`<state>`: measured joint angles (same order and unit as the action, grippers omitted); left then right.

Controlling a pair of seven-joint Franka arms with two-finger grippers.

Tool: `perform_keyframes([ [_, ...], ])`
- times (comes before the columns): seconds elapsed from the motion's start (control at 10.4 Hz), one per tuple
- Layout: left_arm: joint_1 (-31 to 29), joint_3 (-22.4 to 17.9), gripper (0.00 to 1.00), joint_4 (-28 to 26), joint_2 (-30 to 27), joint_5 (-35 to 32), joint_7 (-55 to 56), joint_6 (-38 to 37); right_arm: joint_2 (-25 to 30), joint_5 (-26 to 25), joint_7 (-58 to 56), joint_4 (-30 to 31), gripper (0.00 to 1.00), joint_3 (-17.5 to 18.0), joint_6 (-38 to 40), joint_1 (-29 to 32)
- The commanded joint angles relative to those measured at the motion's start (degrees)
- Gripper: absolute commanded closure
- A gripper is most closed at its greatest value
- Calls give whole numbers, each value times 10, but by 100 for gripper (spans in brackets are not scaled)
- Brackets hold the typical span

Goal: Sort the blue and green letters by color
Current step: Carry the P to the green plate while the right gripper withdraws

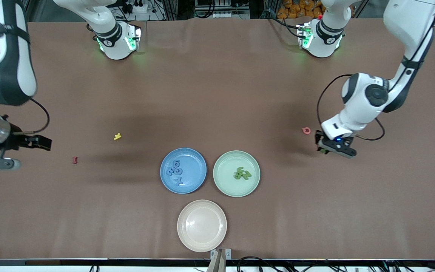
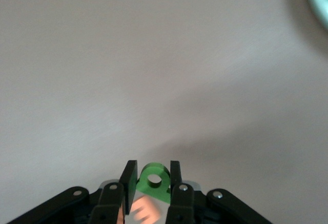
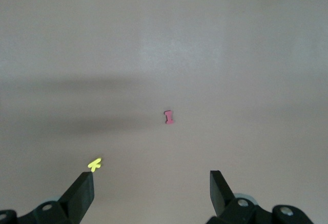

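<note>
Several blue letters (image 1: 176, 172) lie in the blue plate (image 1: 198, 162). Green letters (image 1: 242, 174) lie in the pale green plate (image 1: 225, 185). My left gripper (image 1: 325, 149) is low over the bare table toward the left arm's end, near the pink Q (image 1: 306, 130). In the left wrist view this gripper (image 2: 152, 174) is shut on a green letter with a round hole (image 2: 154, 181). A blurred orange shape (image 2: 145, 209) shows just beneath it. My right gripper (image 1: 32, 153) waits open and empty at the right arm's end; it also shows in the right wrist view (image 3: 151, 182).
An empty cream plate (image 1: 201, 225) stands nearest the front camera. A yellow Y (image 1: 117, 136) and a dark red letter (image 1: 75, 160) lie on the table toward the right arm's end; both show in the right wrist view, yellow Y (image 3: 95, 164) and dark red letter (image 3: 169, 117).
</note>
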<state>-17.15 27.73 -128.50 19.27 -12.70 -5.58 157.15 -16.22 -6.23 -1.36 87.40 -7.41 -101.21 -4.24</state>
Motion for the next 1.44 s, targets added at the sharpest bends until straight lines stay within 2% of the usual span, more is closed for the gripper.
perform_keyframes([
  [0.0,92,-2,100,86,56,-7,148,-10,54,9,94,-7,0,2,51,-14],
  [0.19,151,-6,100,168,102,-13,244,-10,62,40,94,-59,0,1,109,-14],
  [0.29,174,-8,100,206,129,-14,273,-10,61,44,94,-98,0,1,147,-14],
  [0.39,200,-21,100,247,154,-14,296,-10,69,45,92,-107,0,-1,161,-16],
  [0.58,289,-89,100,322,200,-13,349,-10,106,52,94,-107,0,-6,162,-16],
  [0.77,372,-152,100,379,239,-9,414,-10,116,72,101,-86,0,-5,170,-17],
  [0.96,382,-157,100,388,247,-9,435,-10,127,71,99,-22,0,-3,126,-17],
  [1.06,382,-157,26,387,246,-8,436,-10,126,70,99,-12,0,-2,122,-17],
  [1.16,382,-157,0,385,245,-9,455,-10,124,68,99,-14,0,-2,128,-17],
  [1.35,379,-159,0,383,235,-15,466,-18,124,68,99,-16,0,-1,126,-17],
])
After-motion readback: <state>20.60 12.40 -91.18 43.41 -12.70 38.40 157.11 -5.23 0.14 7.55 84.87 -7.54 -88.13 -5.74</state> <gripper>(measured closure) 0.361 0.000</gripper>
